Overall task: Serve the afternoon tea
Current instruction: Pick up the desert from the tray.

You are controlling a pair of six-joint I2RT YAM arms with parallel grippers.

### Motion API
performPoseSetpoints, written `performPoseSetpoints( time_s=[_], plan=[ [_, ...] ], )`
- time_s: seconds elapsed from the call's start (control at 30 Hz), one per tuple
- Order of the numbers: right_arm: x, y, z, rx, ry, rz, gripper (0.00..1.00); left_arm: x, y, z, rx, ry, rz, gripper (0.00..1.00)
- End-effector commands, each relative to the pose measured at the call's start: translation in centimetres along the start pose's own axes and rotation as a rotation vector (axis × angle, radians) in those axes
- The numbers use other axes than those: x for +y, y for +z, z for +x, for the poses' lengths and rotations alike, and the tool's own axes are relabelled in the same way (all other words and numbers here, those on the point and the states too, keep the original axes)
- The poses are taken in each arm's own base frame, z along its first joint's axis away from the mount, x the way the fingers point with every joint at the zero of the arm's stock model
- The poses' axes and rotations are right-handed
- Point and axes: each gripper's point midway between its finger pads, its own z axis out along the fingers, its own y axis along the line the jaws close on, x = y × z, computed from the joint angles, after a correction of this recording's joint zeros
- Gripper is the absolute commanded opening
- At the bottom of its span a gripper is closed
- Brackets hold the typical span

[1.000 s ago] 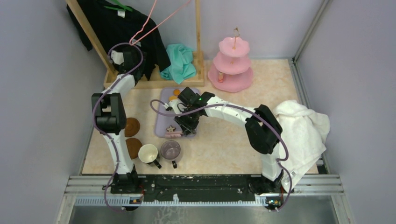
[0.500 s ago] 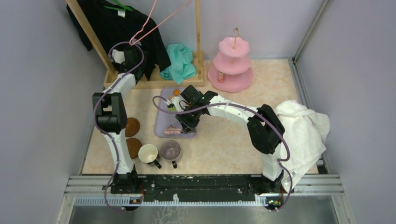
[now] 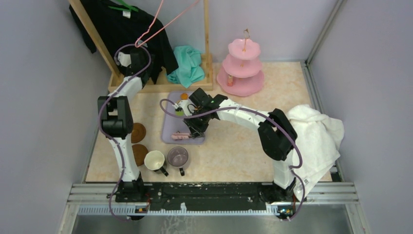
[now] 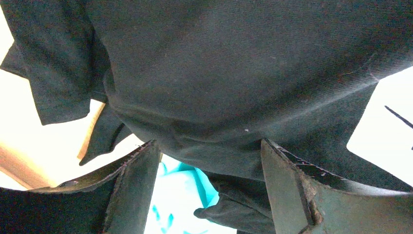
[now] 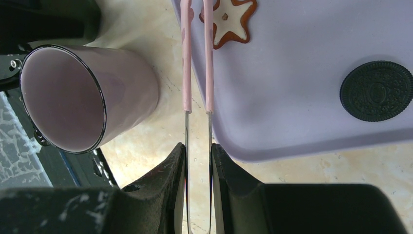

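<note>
Beige marbled tabletop (image 3: 234, 146), lilac walls, clothes rack at back. Judged early in serving. Found sweets mostly on lilac tray (image 5: 292, 58): star cookie (image 5: 229, 17) and black round cookie (image 5: 377, 97) in R wrist view, orange round (image 3: 184, 96) at far end in top view. Noted pink 3-tier stand (image 3: 248, 66) well apart at back, upper tiers bare as far as visible. Spotted small reddish bit (image 3: 229, 80) on bottom tier, too small to ID, poss. one sweet already served. Found right gripper (image 5: 198, 151) over near end of tray, fingers pressed onto metal tongs (image 5: 186, 73). Pink tips nearly together, lying at left edge of star cookie; can't tell if cookie pinched or just beside tip. Found left gripper (image 4: 209, 146) up at rack, fingers spread, nothing clamped, black shirt (image 4: 219, 73) hanging just beyond; not on any tea item. Drinks side: cream mug (image 3: 155, 160) and purple mug (image 5: 122, 83) side by side near front edge, on bare table. Counted two brown coasters (image 3: 138, 132) just to their left, both bare, so mugs not yet set on them. Left to do, by est.: carry star cookie, black and orange rounds over to stand w/ tongs, then seat each mug on a coaster. Est. most of task outstanding.
</note>
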Motion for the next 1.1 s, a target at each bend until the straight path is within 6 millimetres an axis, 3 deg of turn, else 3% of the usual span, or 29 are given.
performPoseSetpoints(
  time_s=[0.0, 0.3, 0.73, 0.9, 1.07],
  plan=[
    [-0.5, -0.3, -0.6, -0.017, 0.001, 0.016, 0.12, -0.3, 0.6, 0.3, -0.006, 0.014, 0.008, 0.81],
    [-3.9, -0.5, 1.2, 0.026, 0.047, 0.171, 0.12, -0.4, 0.7, 0.6, -0.001, 0.013, 0.012, 0.81],
    [-7.0, -1.4, 1.3, -0.009, 0.065, 0.274, 0.12, -1.1, 0.6, 0.7, 0.0, 0.024, 0.023, 0.81],
    [-6.7, -2.3, 0.5, -0.036, 0.064, 0.274, 0.13, -1.6, 0.4, 0.5, -0.003, 0.025, 0.03, 0.81],
    [-5.5, -3.7, 0.1, -0.077, 0.114, 0.262, 0.2, -1.9, 0.1, 0.4, -0.004, 0.028, 0.036, 0.81]
  ],
)
